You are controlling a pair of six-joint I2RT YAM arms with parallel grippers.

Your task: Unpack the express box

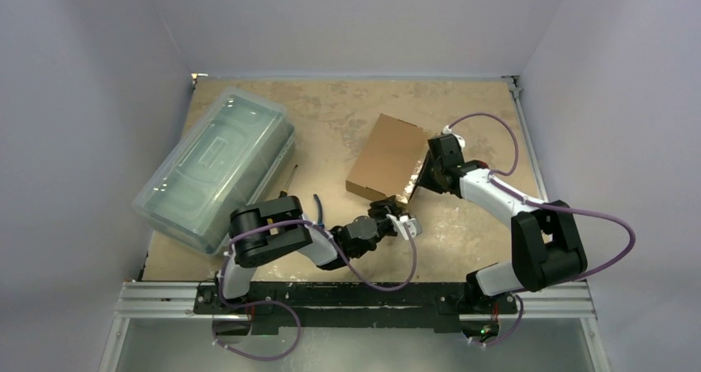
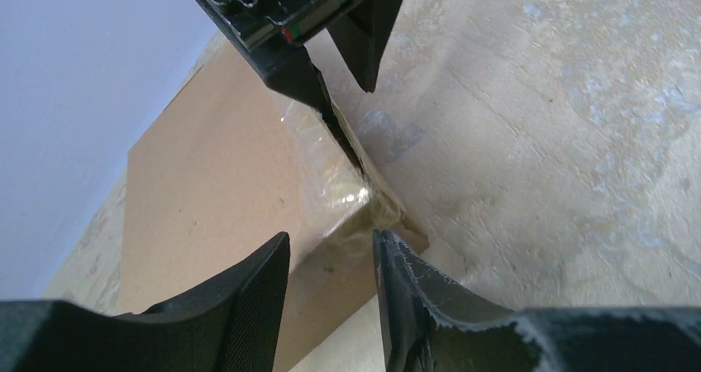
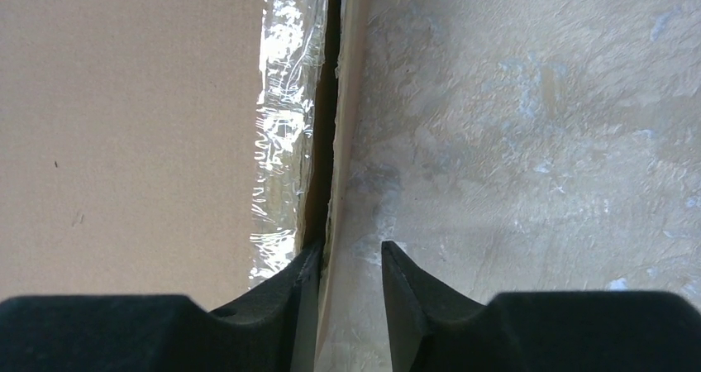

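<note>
The express box, flat brown cardboard with clear tape along one edge, lies right of the table's middle. My left gripper is at the box's near corner. In the left wrist view its jaws stand apart, with the taped corner of the box just beyond the tips. My right gripper is at the box's right edge. Its jaws are apart: the left finger sits in the dark slit under the taped lid edge of the box, and a thin cardboard flap lies against it.
A large translucent greenish lidded bin stands at the left of the table. A thin black stick lies between the bin and the box. Grey walls close in three sides. A metal rail runs along the near edge.
</note>
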